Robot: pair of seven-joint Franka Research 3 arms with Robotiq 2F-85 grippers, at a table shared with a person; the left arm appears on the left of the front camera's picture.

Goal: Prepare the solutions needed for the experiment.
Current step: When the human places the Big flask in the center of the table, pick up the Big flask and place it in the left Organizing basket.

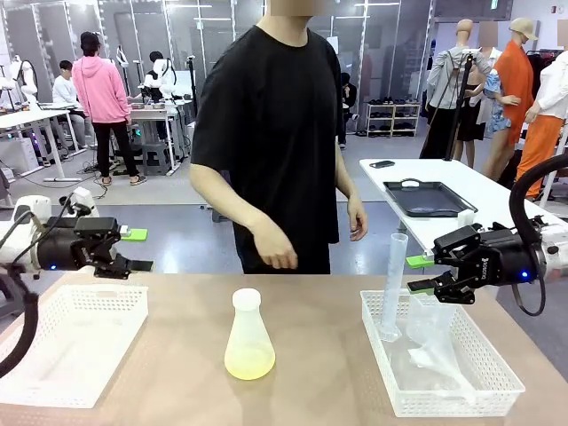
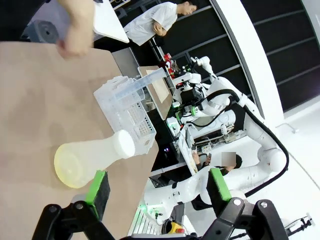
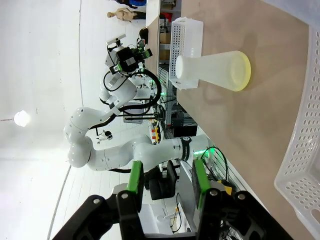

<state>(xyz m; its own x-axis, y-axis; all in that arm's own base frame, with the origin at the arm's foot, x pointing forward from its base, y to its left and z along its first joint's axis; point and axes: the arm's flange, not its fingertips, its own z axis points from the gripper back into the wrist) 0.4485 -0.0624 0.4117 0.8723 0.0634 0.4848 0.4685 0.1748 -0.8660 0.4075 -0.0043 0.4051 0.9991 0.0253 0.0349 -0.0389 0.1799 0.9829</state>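
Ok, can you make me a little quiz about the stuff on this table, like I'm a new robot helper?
1. True or false: the flask stands upright between the left basket and the right basket.
2. What colour is the liquid in the flask? A) blue B) pale yellow C) red
3. Fill in: the tall cylinder stands in the ____ basket.

Key: 1 true; 2 B; 3 right.

A grey floor stretches back; a white side table carries a black tray; a shelf stands behind.
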